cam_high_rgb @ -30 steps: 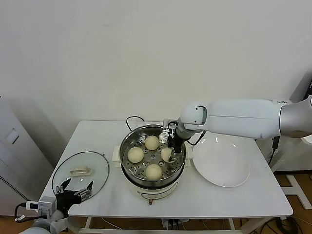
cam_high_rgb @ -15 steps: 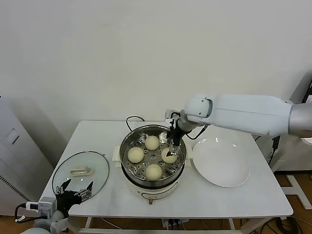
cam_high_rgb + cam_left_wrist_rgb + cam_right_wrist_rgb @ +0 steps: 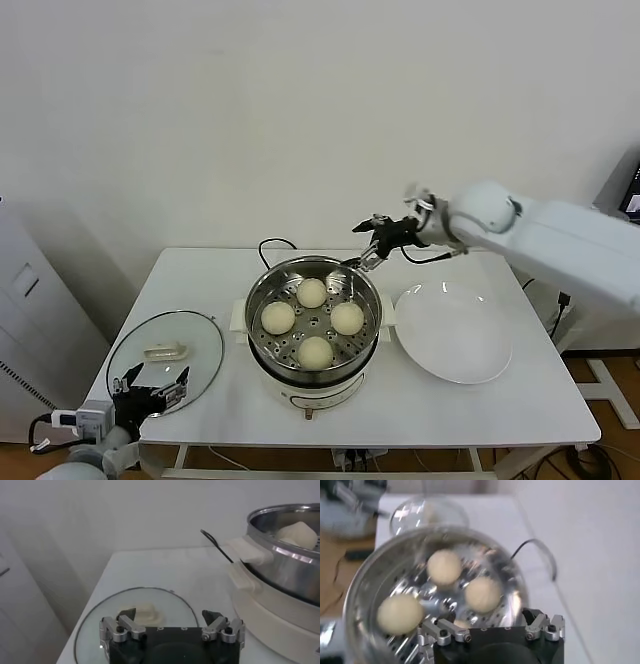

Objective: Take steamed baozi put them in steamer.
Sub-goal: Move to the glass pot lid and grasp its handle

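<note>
The steel steamer [image 3: 256, 303] stands mid-table with several cream-white baozi on its perforated tray: far [image 3: 312, 292], left [image 3: 278, 317], right [image 3: 347, 318] and near [image 3: 315, 352]. My right gripper [image 3: 372, 250] is open and empty, held above the steamer's far right rim. In the right wrist view the gripper [image 3: 489, 616] looks down on the steamer [image 3: 357, 597] and baozi [image 3: 444, 566] [image 3: 482, 593] [image 3: 400, 613]. My left gripper [image 3: 150, 385] is open and empty, parked low at the table's front left; the left wrist view shows it [image 3: 170, 614].
A glass lid [image 3: 165, 345] with a white handle [image 3: 162, 350] lies at the front left, under my left gripper. An empty white plate [image 3: 455, 330] lies right of the steamer. A black cable [image 3: 272, 243] loops behind the steamer. The wall is close behind.
My right gripper let go of the right-hand baozi in the steamer, then rose and drew back to the far right, open and empty. The left arm barely moved.
</note>
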You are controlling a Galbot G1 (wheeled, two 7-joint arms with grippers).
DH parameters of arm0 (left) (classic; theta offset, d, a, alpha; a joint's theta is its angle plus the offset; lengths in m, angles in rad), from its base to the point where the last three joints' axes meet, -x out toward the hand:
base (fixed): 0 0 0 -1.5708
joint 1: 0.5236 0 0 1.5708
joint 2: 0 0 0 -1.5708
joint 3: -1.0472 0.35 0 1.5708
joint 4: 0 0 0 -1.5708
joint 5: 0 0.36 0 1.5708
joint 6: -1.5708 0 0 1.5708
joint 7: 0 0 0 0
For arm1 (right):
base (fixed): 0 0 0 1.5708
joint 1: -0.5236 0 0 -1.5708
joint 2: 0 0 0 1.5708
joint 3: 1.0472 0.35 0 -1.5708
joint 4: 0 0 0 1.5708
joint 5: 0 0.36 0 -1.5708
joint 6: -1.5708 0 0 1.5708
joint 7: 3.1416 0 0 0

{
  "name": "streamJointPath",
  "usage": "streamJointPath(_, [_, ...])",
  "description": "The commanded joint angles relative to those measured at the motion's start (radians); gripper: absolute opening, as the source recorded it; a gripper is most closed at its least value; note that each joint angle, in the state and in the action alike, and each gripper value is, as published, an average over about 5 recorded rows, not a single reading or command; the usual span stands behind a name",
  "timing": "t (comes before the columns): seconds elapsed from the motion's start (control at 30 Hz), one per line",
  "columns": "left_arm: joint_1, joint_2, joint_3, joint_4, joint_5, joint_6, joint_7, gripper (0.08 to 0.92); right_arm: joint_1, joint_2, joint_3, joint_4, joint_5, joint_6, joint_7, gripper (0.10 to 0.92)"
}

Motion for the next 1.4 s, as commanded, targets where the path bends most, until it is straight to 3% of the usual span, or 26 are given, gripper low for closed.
streamJointPath(0.03, [-0.009, 0.010, 0.001, 0.008, 0.001, -0.013, 0.006, 0.823, -0.799, -0.140, 0.870, 0.040, -0.050, 0.270, 0.242, 0.823])
streamJointPath(0.3, [-0.008, 0.017, -0.001, 0.015, 0.019, -0.044, 0.021, 0.823, -1.260, 0.047, 1.363, 0.050, -0.252, 0.341, 0.328, 0.823])
streamJointPath(0.6, [-0.012, 0.022, 0.006, 0.063, 0.242, -0.131, 0.070, 0.823, -1.564, 0.275, 1.673, 0.062, -0.444, 0.357, 0.357, 0.823])
streamJointPath(1.0, [0.032, -0.007, 0.003, 0.194, 0.917, -0.399, 0.103, 0.823, -1.691, 0.489, 1.821, 0.061, -0.547, 0.376, 0.322, 0.823])
streamJointPath(1.4, [-0.032, -0.109, -0.042, 0.468, 1.639, -0.661, -0.031, 0.823, -1.703, 0.576, 1.842, 0.030, -0.610, 0.396, 0.292, 0.823])
